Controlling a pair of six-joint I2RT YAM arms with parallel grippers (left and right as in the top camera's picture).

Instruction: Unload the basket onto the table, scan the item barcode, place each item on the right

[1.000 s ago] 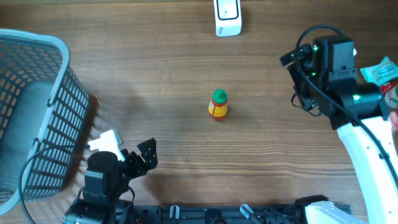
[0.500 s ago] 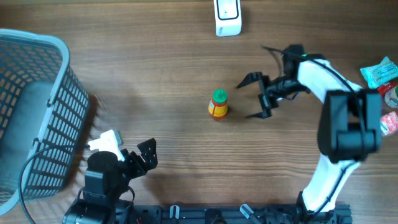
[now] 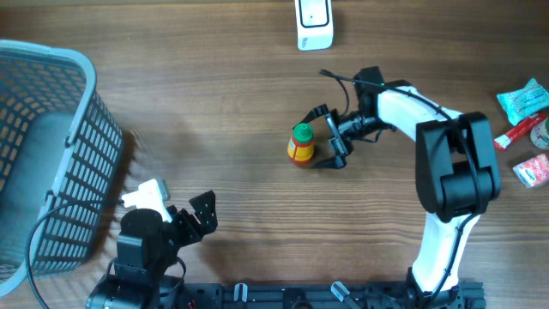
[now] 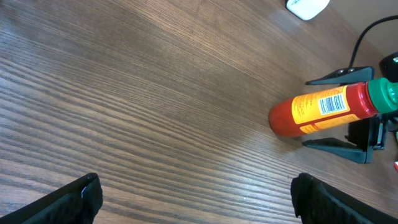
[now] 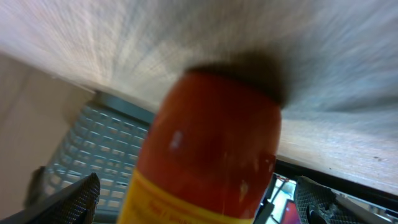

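Observation:
A red-orange sauce bottle [image 3: 300, 144] with a green cap stands upright mid-table. Its barcode label [image 4: 332, 102] shows in the left wrist view. My right gripper [image 3: 324, 137] is open, reaching in from the right, with one finger on each side of the bottle and a gap on both sides. The bottle [image 5: 211, 143] fills the right wrist view, blurred, between the two fingers of the right gripper [image 5: 199, 202]. My left gripper [image 3: 176, 206] is open near the table's front left, over bare wood, far from the bottle; the left wrist view shows this left gripper [image 4: 199, 199] with nothing between its fingers.
A white scanner [image 3: 314, 24] stands at the back edge, behind the bottle. A grey mesh basket [image 3: 51, 154] takes up the left side. Several snack packets [image 3: 525, 99] lie at the far right.
The right arm has swung from the far right across to the bottle, and its open fingers now straddle it. The left arm and the bottle have not moved.

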